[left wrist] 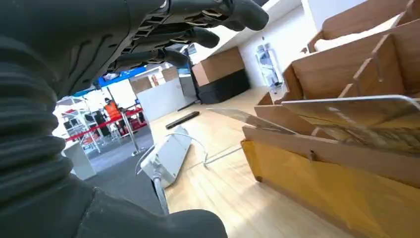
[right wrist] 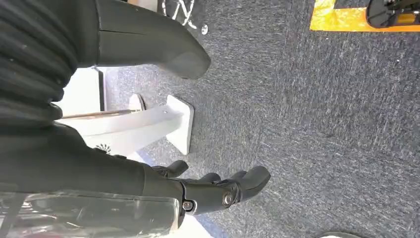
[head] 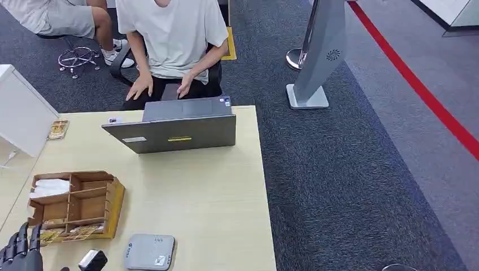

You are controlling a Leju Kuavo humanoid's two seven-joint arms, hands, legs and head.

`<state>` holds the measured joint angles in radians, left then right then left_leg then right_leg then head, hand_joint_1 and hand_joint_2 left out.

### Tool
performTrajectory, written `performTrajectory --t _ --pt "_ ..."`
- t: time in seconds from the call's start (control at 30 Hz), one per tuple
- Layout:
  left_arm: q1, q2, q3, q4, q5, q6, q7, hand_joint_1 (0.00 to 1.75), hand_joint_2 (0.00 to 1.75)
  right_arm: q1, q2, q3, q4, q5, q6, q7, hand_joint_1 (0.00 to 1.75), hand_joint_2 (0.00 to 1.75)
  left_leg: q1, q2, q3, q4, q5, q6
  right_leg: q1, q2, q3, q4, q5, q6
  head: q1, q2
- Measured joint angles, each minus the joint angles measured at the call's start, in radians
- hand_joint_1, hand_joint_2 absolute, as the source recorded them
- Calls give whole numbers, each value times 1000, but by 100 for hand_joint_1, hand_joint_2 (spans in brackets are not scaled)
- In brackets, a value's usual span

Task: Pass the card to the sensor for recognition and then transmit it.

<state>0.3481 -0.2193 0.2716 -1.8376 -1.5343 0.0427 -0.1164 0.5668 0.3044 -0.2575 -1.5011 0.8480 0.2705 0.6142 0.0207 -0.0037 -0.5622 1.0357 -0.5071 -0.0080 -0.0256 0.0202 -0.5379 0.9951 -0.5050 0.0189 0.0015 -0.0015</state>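
**Left hand beside card organizer, nothing held**

Left hand at the near table edge, just beside the wooden organizer; fingers spread, holding nothing. Cards lying in the organizer's front row, nearest the hand. Grey sensor flat on the table, just right of the organizer. Right hand hanging over carpet, fingers apart, nothing in them. Laptop well beyond the organizer; seated person behind the laptop.
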Motion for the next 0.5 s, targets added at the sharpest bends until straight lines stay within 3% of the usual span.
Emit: performTrajectory --t 0.23,0.37,0.5 --pt "-27 2 27 38 0 44 -15 0 175 -2 0 0 3 3 6 2 0 175 0 0 0 0 0 0 0 0 0 0 0 0 0 0" --pt "-45 16 17 79 0 121 -37 0 175 -2 0 1 6 22 14 -8 0 175 0 0 1 0 0 0 0 0 -1 0 0 0 0 0" --pt "-65 56 -41 140 0 199 -37 0 175 -4 0 2 14 39 15 -34 0 175 0 0 1 0 0 0 0 0 -1 0 0 0 0 0"
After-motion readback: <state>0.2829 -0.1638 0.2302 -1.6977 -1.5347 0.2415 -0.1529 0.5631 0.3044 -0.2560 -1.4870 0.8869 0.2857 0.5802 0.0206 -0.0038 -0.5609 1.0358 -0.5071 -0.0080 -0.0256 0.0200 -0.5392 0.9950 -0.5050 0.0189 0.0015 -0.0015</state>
